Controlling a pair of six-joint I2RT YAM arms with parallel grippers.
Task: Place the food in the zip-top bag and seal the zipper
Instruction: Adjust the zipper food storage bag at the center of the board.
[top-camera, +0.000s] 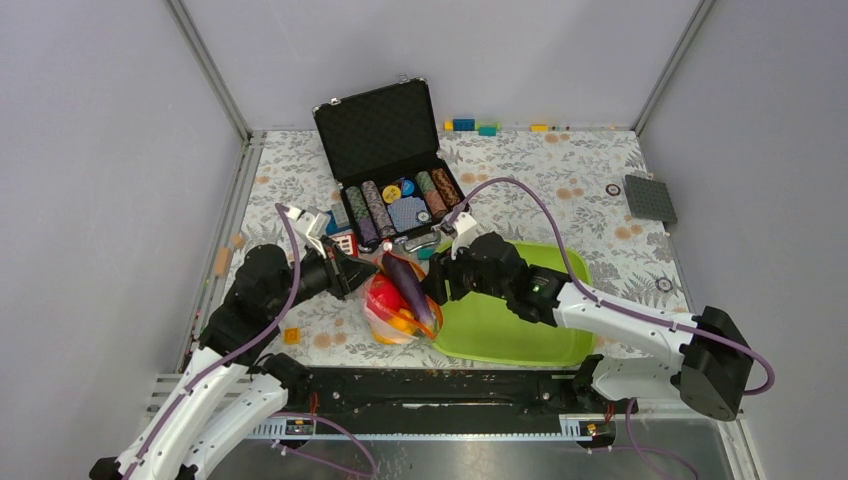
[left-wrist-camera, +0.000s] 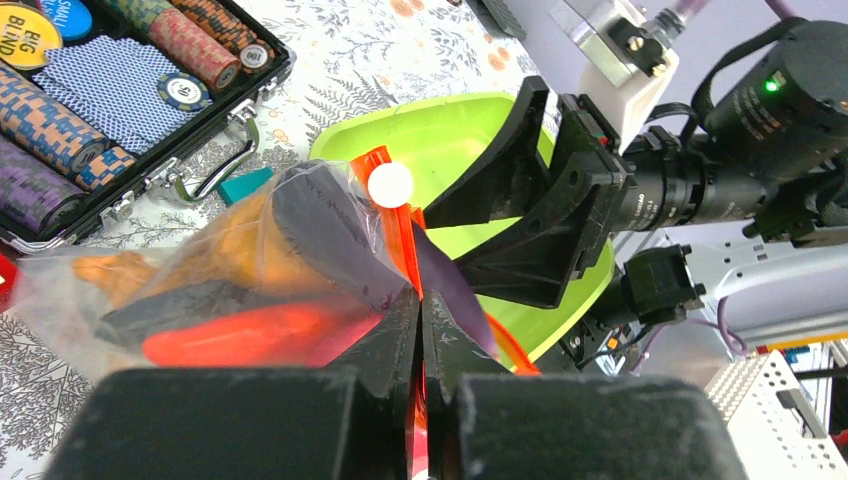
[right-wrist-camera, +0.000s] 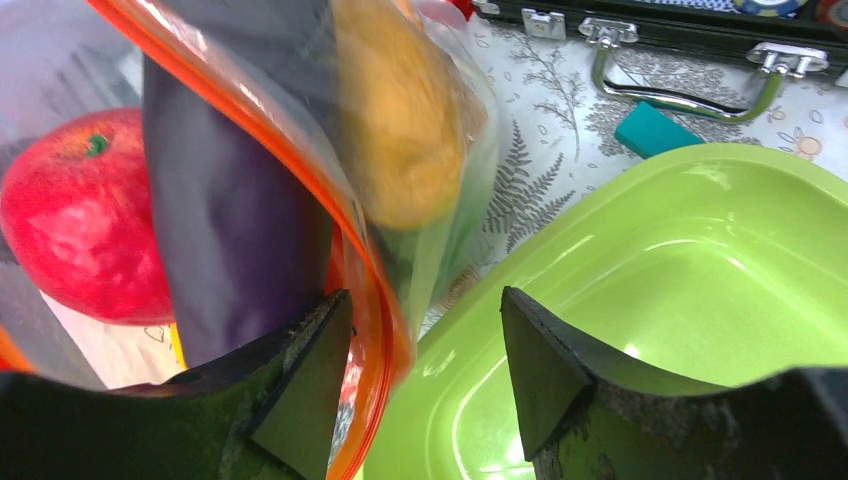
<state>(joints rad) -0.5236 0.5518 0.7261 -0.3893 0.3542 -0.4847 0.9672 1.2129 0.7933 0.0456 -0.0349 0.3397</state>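
Orange-red zipper (left-wrist-camera: 403, 240) clenched between left fingers (left-wrist-camera: 388, 340); right fingers (right-wrist-camera: 560, 370) released, spread either side of the edge of the zip-top bag (top-camera: 398, 305).

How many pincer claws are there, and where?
2. The left gripper is pinched shut on the zip-top bag at its orange edge; the right gripper stands open at the bag's opposite side, by the green tray. None hidden.

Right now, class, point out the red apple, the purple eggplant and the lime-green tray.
red apple (right-wrist-camera: 85, 215): right wrist view, middle of its red skin.
purple eggplant (right-wrist-camera: 225, 230): right wrist view, its dark body.
lime-green tray (right-wrist-camera: 700, 290): right wrist view, bare floor.
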